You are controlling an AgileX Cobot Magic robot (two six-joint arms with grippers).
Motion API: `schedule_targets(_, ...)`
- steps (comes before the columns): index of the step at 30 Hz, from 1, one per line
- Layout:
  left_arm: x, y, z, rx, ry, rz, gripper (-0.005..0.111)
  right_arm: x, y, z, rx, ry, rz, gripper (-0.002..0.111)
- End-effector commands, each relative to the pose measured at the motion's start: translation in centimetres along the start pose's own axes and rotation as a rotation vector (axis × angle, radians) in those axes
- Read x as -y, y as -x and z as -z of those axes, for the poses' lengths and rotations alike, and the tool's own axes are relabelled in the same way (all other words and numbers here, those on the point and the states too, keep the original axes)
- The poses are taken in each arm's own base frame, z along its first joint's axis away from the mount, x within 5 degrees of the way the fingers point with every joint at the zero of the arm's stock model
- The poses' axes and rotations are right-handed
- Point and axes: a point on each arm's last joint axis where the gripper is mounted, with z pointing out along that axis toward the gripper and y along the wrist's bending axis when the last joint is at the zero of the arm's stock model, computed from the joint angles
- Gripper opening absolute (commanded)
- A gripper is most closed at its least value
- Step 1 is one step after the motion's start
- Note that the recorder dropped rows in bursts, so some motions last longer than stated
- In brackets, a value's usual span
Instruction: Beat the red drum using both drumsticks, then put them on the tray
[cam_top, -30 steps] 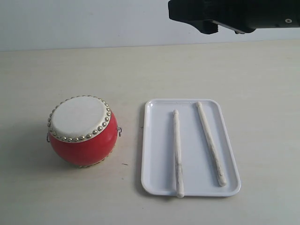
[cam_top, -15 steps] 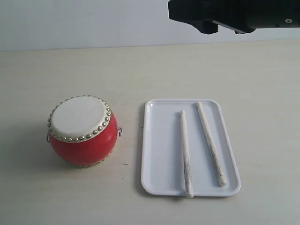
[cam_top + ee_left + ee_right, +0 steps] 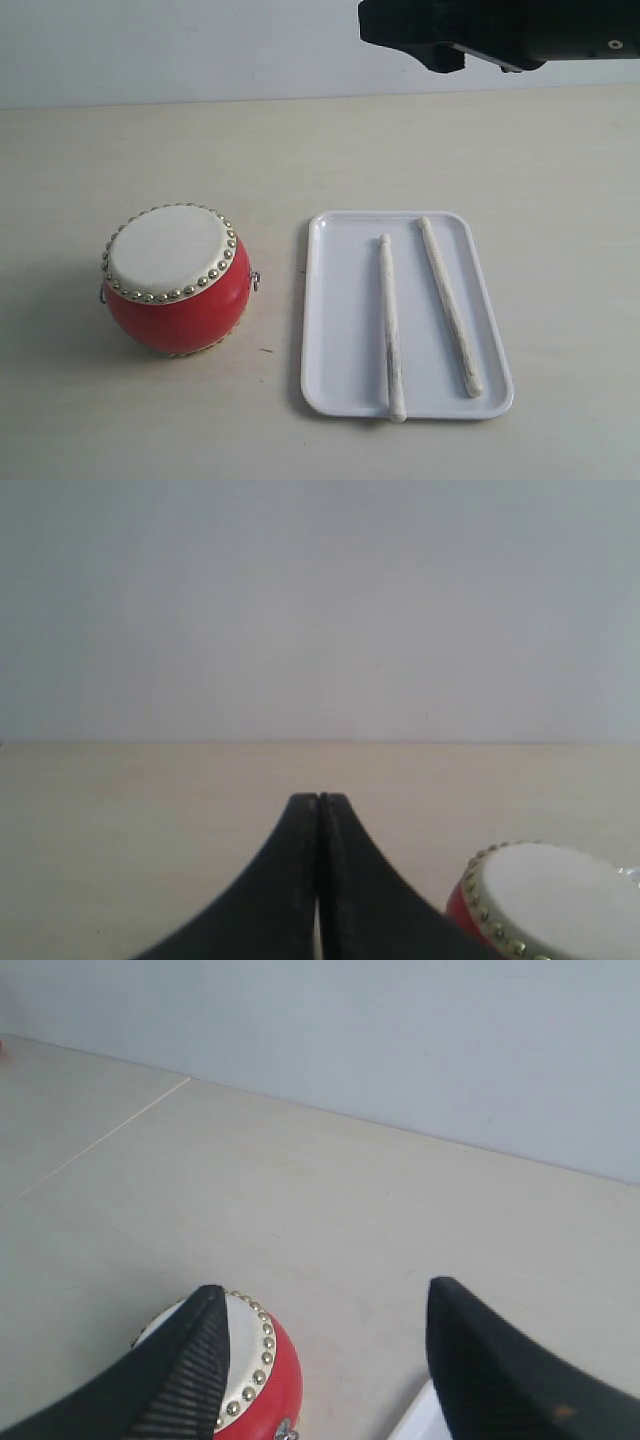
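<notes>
The red drum stands on the table to the left of the white tray. Both drumsticks lie lengthwise on the tray: the left drumstick with its near end over the front rim, the right drumstick fully inside. My left gripper is shut with nothing in it, and the drum shows beside it. My right gripper is open and empty, above the gap between the drum and a corner of the tray.
A black part of the right arm hangs at the top of the exterior view, over the far side of the table. A pale wall rises behind the beige tabletop.
The left drumstick rolled to the right on the tray, then settled back slightly leftward. The drum, the other drumstick and the arm have not moved.
</notes>
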Motion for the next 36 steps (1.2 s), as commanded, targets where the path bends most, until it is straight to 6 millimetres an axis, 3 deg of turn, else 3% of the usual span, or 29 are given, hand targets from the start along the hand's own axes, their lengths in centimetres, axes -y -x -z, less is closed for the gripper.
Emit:
schedule_targets(1,-0.2,-1.4,-0.2,-0.050,0.037,-0.004,0.000,-0.1,0.2,0.2,0.012,-0.004,0.018,0.056)
schedule_targets(9,-0.5,-3.0,-0.4,-0.099,0.091,-0.001,0.000,-0.1,0.2,0.2,0.012,-0.004,0.018,0.056)
schedule_targets(14,-0.8,-4.3,-0.1,-0.243,0.117,0.005,0.000,-0.1,0.2,0.2,0.012,-0.004,0.018,0.056)
schedule_targets(36,-0.8,-4.3,-0.1,-0.243,0.118,0.000,0.000,-0.1,0.2,0.2,0.012,-0.004,0.016,0.056)
